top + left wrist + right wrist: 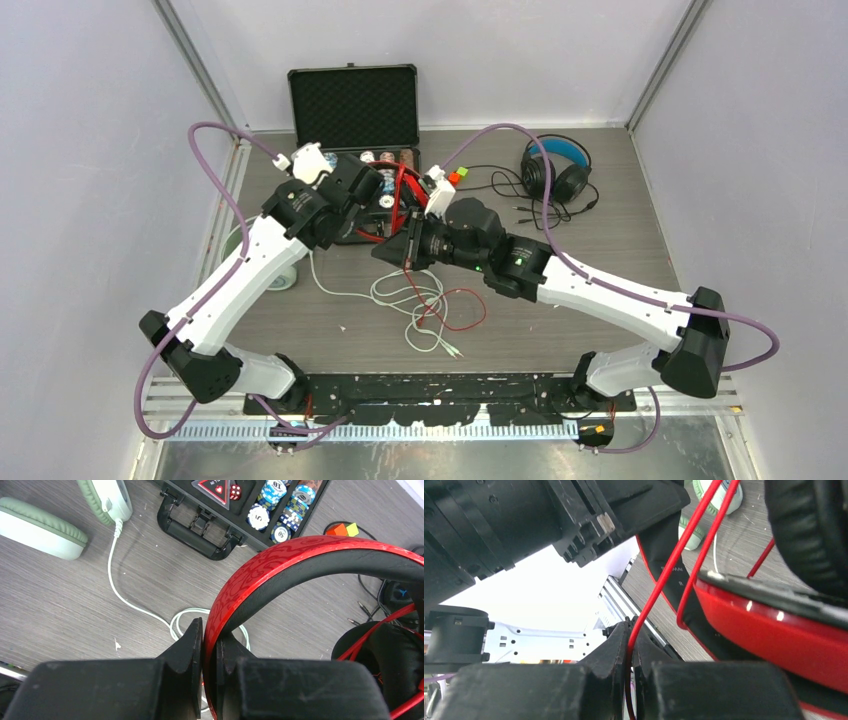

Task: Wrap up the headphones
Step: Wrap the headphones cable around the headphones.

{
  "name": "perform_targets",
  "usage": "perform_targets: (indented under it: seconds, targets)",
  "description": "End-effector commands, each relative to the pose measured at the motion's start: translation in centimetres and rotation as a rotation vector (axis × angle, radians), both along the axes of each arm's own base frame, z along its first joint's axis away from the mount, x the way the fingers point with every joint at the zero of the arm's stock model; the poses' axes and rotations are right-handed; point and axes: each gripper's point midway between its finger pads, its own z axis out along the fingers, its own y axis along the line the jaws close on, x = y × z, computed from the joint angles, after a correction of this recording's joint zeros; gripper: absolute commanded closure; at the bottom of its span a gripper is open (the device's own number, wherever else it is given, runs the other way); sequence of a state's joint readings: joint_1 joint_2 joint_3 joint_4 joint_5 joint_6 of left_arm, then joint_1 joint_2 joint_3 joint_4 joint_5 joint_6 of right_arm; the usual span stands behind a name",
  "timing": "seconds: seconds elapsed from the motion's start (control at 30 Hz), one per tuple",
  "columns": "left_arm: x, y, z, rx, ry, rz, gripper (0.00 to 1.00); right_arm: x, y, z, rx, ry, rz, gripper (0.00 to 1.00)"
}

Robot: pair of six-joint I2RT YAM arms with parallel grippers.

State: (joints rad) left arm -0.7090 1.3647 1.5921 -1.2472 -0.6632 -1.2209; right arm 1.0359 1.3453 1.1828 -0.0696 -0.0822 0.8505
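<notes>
Red headphones (260, 575) hang over the table (75, 605) by the chip case (352, 110), left gripper (210, 652) clamped on the headband (325, 550), right gripper (630, 647) pinching its red cable (659, 580) mid-wrap; next I'd guess another loop round.

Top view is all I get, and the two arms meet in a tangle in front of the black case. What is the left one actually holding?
Observer: The left tool is shut on the red headband, with the band's edge pinched between its two fingers.
Visitor: And the right arm, is it gripping the same band?
Observer: No. The right tool is pinching the thin red cable, which runs straight up out of its grip.
</notes>
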Motion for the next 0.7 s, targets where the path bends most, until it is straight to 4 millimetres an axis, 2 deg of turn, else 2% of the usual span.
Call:
perform_targets:
  seconds: [0.0,0.17,0.2,0.23,0.27,0.43,0.5,0.67]
  targets:
    - [1.6,0.0,3.8,-0.127,-0.148,0.096,1.00,-0.9,-1.1,2.9,0.065,-0.064,0.005,0.88]
    - [1.1,-0.7,4.7,-0.220,-0.157,0.082,1.00,-1.0,-1.8,0.6,0.025,-0.131,0.008,0.87]
    - [0.9,-0.9,5.0,-0.244,-0.160,0.077,1.00,-1.1,-2.0,1.0,0.046,-0.170,0.008,0.87]
    - [0.8,-1.1,5.1,-0.265,-0.160,0.072,1.00,-1.2,-2.1,0.4,0.037,-0.192,0.014,0.86]
    - [0.6,-1.3,5.3,-0.284,-0.161,0.067,1.00,-1.3,-2.3,0.8,0.054,-0.232,0.019,0.86]
    - [0.2,-2.2,6.6,-0.360,-0.177,0.029,1.00,-2.6,-2.5,0.5,0.016,-0.369,0.071,0.86]
    - [0.1,-2.4,7.0,-0.373,-0.181,0.019,1.00,-3.1,-2.4,-0.1,-0.022,-0.422,0.089,0.85]
    - [-0.2,-2.8,7.6,-0.416,-0.186,0.003,1.00,-2.5,-2.8,-2.3,-0.088,-0.491,0.056,0.84]
